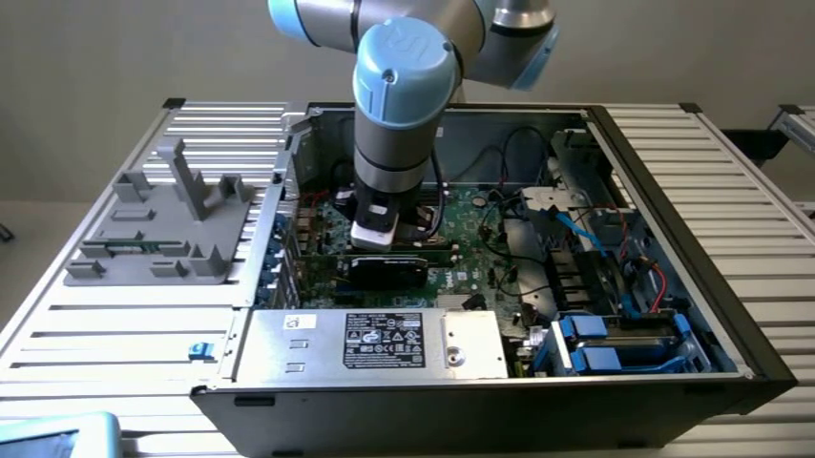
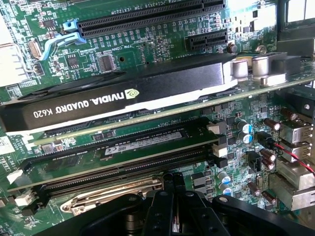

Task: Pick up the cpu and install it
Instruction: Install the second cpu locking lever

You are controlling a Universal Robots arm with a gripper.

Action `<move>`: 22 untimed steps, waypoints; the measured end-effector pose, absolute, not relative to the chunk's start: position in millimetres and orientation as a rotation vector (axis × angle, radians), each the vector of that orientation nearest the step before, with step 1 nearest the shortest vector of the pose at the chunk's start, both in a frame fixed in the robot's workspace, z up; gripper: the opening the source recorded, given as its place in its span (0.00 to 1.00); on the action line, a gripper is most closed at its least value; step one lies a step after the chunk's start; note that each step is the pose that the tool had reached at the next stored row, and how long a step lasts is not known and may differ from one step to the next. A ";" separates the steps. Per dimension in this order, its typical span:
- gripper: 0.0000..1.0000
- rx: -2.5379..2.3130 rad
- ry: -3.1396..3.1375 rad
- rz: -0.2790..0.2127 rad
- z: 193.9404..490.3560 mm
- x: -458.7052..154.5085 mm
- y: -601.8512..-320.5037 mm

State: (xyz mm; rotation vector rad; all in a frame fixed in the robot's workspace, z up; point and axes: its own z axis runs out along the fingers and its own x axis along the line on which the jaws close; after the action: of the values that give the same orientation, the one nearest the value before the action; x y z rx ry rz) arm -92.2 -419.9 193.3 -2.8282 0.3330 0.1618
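**Cpu hidden under the gripper, low over the motherboard**

Exterior view: you are looking at the arm [image 1: 401,114] reaching straight down into the open computer case [image 1: 662,191], with the gripper [image 1: 382,239] hanging close over the motherboard [image 1: 478,248], towards the exterior view's left of the case. The silver box with a black label [image 1: 369,343] is lying along the near wall of the case. The grey fixture [image 1: 166,219] is standing on the table, well apart from the gripper, outside the case on the exterior view's left.

Wrist view: you are seeing the black gripper body in the foreground. Beyond it the boards are running as parallel bars: first a silvery metal frame [image 2: 106,196] just beside the gripper, then a memory module [image 2: 138,142], then the graphics card [image 2: 123,98].

The cpu is not separately identifiable. If it is at the gripper, the gripper's own body is covering it, so while the gripper's fingers are closed or nearly so, you cannot tell whether the gripper is grasping the chip or clenched on nothing.

The silvery frame is probably the socket's retaining hardware. On that reading, the seat for the cpu is lying directly below the gripper, not off to either side, and the deciding relation is vertical. Being square, the cpu is offering no long axis of its own. Its edges would be lining up with the direction in which the memory module and the graphics card are running.
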 end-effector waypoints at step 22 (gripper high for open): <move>0.12 -2.828 0.333 0.161 192.8 -94.6 -420.0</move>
State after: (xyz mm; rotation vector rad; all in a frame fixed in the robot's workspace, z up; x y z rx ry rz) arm -94.6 -420.0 192.8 -2.8280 0.3328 0.1611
